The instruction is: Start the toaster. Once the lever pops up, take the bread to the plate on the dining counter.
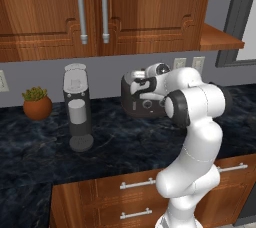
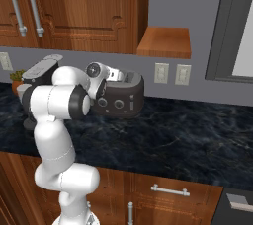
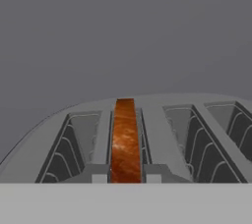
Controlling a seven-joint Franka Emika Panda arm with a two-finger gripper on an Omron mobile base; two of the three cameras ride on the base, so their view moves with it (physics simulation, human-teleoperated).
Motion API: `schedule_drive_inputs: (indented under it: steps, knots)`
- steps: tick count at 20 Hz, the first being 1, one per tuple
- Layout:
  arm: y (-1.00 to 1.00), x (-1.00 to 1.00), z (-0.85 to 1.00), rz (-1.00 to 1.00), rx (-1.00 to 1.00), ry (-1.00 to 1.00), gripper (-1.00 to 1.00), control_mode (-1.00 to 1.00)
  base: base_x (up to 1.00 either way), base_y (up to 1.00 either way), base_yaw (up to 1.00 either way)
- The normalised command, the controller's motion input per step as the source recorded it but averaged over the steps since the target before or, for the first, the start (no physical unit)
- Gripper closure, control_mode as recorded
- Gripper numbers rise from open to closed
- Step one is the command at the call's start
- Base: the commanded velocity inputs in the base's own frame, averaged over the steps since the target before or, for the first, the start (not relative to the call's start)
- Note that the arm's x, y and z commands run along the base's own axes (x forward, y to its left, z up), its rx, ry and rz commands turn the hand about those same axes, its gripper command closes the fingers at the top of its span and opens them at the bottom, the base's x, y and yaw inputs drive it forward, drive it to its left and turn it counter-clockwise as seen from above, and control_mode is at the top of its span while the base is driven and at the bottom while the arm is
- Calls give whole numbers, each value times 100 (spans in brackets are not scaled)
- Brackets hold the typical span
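Gripper (image 1: 136, 88) fingers are pinching together right over the toaster (image 2: 121, 98), near the middle of both base views, holding the bread. Bread (image 3: 125, 142) is sitting down in a slot, low in the hand view. Carrying it to the plate is left. White arm is bending forward over the counter (image 1: 40, 147).

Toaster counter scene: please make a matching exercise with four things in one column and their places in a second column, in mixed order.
Things:
1. bread
2. coffee machine
3. potted plant
4. toaster

Places:
A. far left of the counter in the left base view
B. upright in a toaster slot
C. between the plant and the toaster
D. below the wall sockets, by the gripper

Pairs: 1-B, 2-C, 3-A, 4-D
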Motion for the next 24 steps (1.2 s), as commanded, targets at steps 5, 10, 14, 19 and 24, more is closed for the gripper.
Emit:
schedule_drive_inputs:
  steps: [5,10,14,19,24]
  knots:
    - [0,-2,28,0,0,-6,100,-100,0,0,0]
    - [0,-11,37,0,0,-5,100,-100,0,0,0]
    - [0,-41,36,1,0,-11,100,-100,0,0,0]
    - [0,-53,29,0,0,-13,100,-100,0,0,0]
    - [0,-60,28,0,0,-12,100,-100,0,0,0]
